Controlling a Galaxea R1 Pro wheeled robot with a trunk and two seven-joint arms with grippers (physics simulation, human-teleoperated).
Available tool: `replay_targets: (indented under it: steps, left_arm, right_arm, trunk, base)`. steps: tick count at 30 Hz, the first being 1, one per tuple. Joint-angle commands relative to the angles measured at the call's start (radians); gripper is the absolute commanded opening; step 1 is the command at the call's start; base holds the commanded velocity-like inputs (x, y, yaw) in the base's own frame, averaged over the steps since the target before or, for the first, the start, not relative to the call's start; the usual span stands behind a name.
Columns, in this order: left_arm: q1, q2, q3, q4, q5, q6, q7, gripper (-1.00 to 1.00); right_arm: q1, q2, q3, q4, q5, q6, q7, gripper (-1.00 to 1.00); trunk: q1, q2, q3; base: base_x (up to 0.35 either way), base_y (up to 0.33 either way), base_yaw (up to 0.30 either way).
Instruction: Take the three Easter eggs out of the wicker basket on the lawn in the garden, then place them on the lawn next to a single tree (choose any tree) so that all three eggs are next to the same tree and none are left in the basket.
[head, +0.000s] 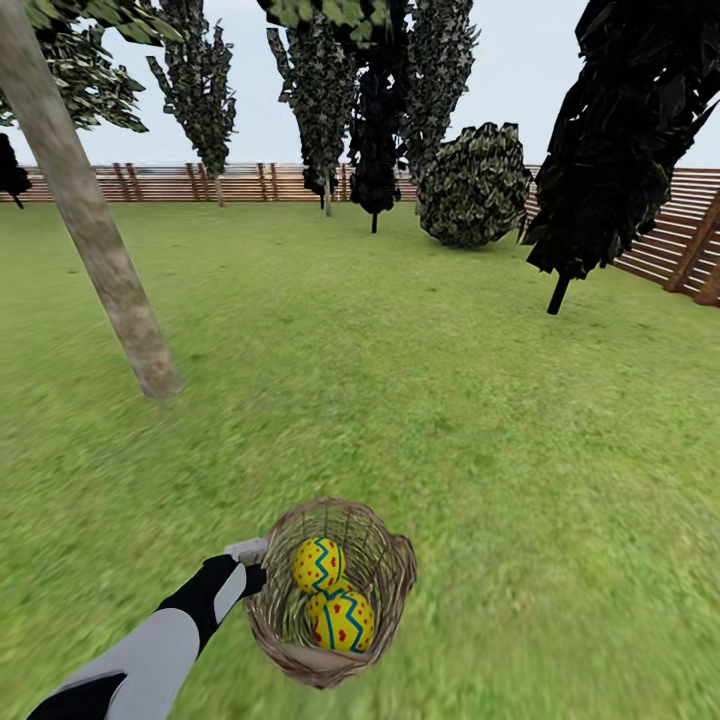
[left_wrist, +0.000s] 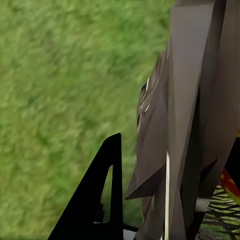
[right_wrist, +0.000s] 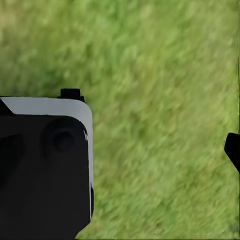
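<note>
The wicker basket (head: 330, 600) is low in the head view, over the lawn (head: 450, 400). Three yellow Easter eggs with blue zigzags lie inside: one on top (head: 318, 563), one in front (head: 345, 622), and one mostly hidden between them (head: 322, 598). My left gripper (head: 250, 568) is shut on the basket's left rim. In the left wrist view a black finger (left_wrist: 102, 200) stands beside the brown basket wall (left_wrist: 185, 125), and a sliver of egg (left_wrist: 230, 182) shows. A pale mottled tree trunk (head: 95, 240) leans at the far left. One right fingertip (right_wrist: 233, 150) shows over grass.
A brown slat fence (head: 250, 183) rings the back and right. Dark thin trees (head: 375, 130) and a round bush (head: 475, 185) stand along it, and a dark leaning tree (head: 610, 140) is at the right. A black and grey robot part (right_wrist: 45, 165) shows in the right wrist view.
</note>
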Motion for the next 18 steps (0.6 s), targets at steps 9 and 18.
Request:
replay_targets:
  steps: [9,18]
  left_arm:
    - [0.0,0.001,0.003,-0.002,0.006,0.005,0.002,-1.0]
    - [0.0,0.002,0.003,-0.002,0.006,0.005,0.002,-1.0]
  right_arm:
    - [-0.001,0.0,0.002,0.004,0.054,-0.005,-0.004,1.0]
    - [-0.001,-0.001,0.001,-0.001,0.052,-0.005,-0.006,1.0]
  trunk:
    - [0.001,-0.002,0.013]
    - [0.001,-0.002,0.017]
  base:
    - [0.0,0.0,0.017]
    - [0.0,0.0,0.189]
